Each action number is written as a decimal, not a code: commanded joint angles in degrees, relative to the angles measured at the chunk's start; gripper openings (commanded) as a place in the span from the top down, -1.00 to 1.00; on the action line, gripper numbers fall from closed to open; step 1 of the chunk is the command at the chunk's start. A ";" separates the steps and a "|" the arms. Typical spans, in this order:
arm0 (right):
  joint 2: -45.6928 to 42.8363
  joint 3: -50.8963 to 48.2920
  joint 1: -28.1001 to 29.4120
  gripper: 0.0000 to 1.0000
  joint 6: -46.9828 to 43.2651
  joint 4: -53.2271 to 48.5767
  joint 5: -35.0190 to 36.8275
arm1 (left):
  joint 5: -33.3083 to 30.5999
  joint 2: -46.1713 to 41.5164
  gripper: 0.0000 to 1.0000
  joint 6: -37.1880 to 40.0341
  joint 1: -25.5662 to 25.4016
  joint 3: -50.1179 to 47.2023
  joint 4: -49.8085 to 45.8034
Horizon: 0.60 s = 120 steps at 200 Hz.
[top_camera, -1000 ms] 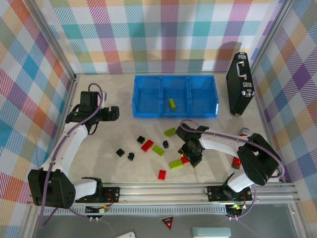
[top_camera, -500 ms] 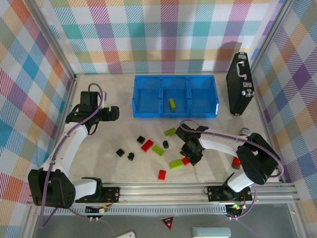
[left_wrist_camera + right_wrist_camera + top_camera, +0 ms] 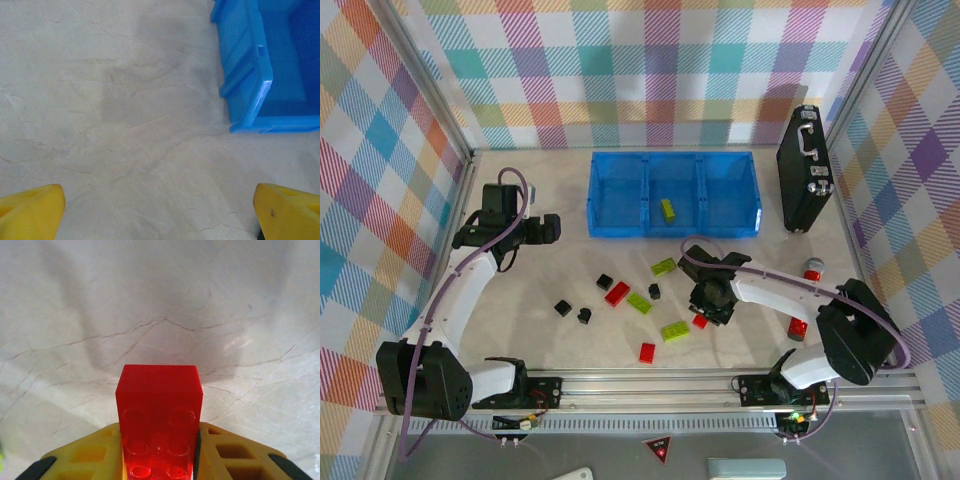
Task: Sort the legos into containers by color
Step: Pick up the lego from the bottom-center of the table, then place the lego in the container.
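- My right gripper (image 3: 704, 315) is clenched on a red brick (image 3: 159, 410), with a yellow finger (image 3: 85, 456) pressed against each long side
- The red brick's long axis runs straight out ahead of the fingers, and its far end juts past their tips over the table (image 3: 150, 300)
- It is a glossy, smooth, hard-edged plastic block; the face toward my wrist camera carries round marks in two rows
- From above, the held brick is right of centre on the table, on the near side of the blue tray (image 3: 674, 233) and well apart from it
- The table is a pale stone-look surface with thin dark veins
- The blue tray lies with its long side running left to right, its three square compartments in a row; a lime brick (image 3: 667, 208) lies tilted in the middle one
- A second lime brick (image 3: 673, 331) lies just left of the held red one
- Loose bricks (image 3: 617, 293) in black, red and lime are scattered further left, between my two arms
- A black case (image 3: 804, 182) with a metal handle stands upright at the far right, and a red cylinder (image 3: 812, 272) with a grey cap is just beyond my right forearm
- My left gripper (image 3: 159, 215) hangs with its yellow fingers spread wide, grasping nothing, over bare table just off the tray's near left corner
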 commanded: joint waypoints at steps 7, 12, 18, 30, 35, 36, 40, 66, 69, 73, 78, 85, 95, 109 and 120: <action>-3.16 3.53 -1.58 0.41 -15.28 -3.97 2.82 | 0.01 -0.03 -0.92 0.73 0.11 0.05 -0.79; -3.37 4.22 -2.12 0.43 -17.46 -4.37 2.99 | 0.05 -0.07 -0.92 0.64 0.13 0.05 -0.79; -3.60 5.08 -2.73 0.43 -20.02 -4.78 3.08 | 0.05 -0.10 -0.92 0.64 0.14 0.04 -0.79; -3.44 7.27 -4.38 0.46 -24.52 -6.11 3.68 | 0.09 0.01 -0.92 0.69 0.09 0.12 -0.79; -3.23 8.49 -5.07 0.48 -26.03 -6.83 4.22 | 0.10 0.06 -0.92 0.64 0.09 0.13 -0.79; -3.17 8.68 -5.16 0.49 -26.37 -6.94 4.26 | 0.10 0.02 -0.92 0.64 0.11 0.13 -0.79; -2.91 9.55 -5.94 0.50 -28.28 -7.60 4.27 | 0.16 0.06 -0.92 0.60 0.13 0.13 -0.79; -1.53 14.71 -10.58 0.53 -37.98 -8.70 4.09 | 0.05 -0.34 -0.92 0.68 0.14 0.13 -0.79; -1.34 15.28 -11.24 0.53 -38.80 -8.95 3.99 | 0.06 -0.30 -0.92 0.71 0.14 0.06 -0.79; -0.93 16.17 -12.14 0.53 -40.11 -9.07 3.46 | 0.01 -0.37 -0.92 0.66 0.14 0.04 -0.79; -0.49 17.05 -13.40 0.53 -41.84 -8.97 2.96 | -0.06 -0.41 -0.93 0.65 0.12 0.12 -0.79; 0.36 18.43 -14.97 0.53 -43.59 -9.04 2.63 | -0.09 -0.50 -0.92 0.69 0.14 0.06 -0.89; 2.22 20.88 -17.36 0.54 -46.62 -9.20 1.38 | -0.04 -0.57 -0.92 0.73 0.14 0.06 -0.92; 4.78 24.69 -20.25 0.54 -50.20 -9.67 0.21 | -0.10 -0.64 -0.92 0.72 0.09 0.05 -0.79; 6.88 27.67 -21.94 0.54 -53.34 -9.83 -0.90 | -0.17 -0.68 -0.92 0.77 0.12 0.04 -0.84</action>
